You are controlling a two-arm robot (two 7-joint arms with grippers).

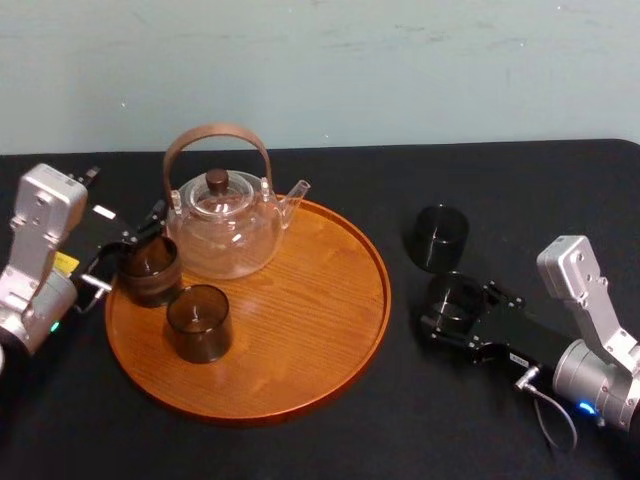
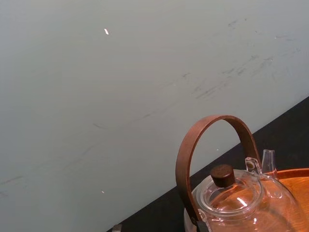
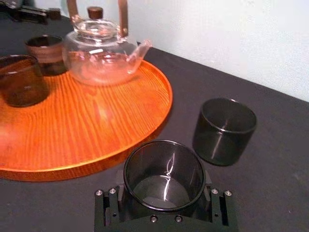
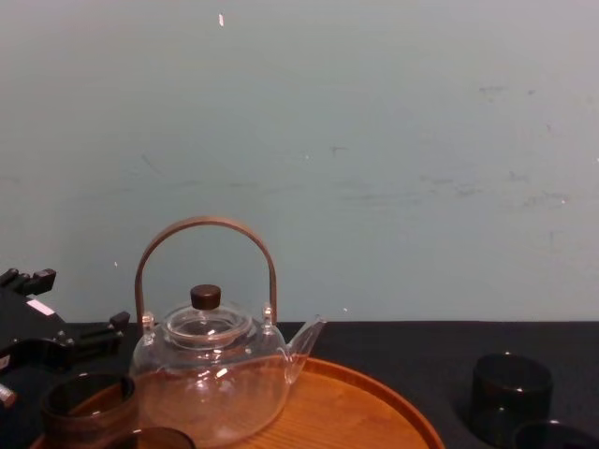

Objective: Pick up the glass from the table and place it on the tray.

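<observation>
Closest in, the right gripper [image 1: 458, 312] looks closed on both sides of the dark glass [image 3: 164, 175], which stands on the black table [image 1: 520, 190] just right of the tray [image 1: 300, 330]. Thin-walled, smooth and light, it will probably slip under a loose hold and crack under a hard one, so a gentle squeeze across the wall seems best. A second glass [image 1: 438, 237] stands just beyond. At the tray's left rim sits the left gripper [image 1: 135, 250]; it grips nothing.

orange-brown grained tray [image 1: 300, 320], smoky glass [image 1: 453, 297]
</observation>
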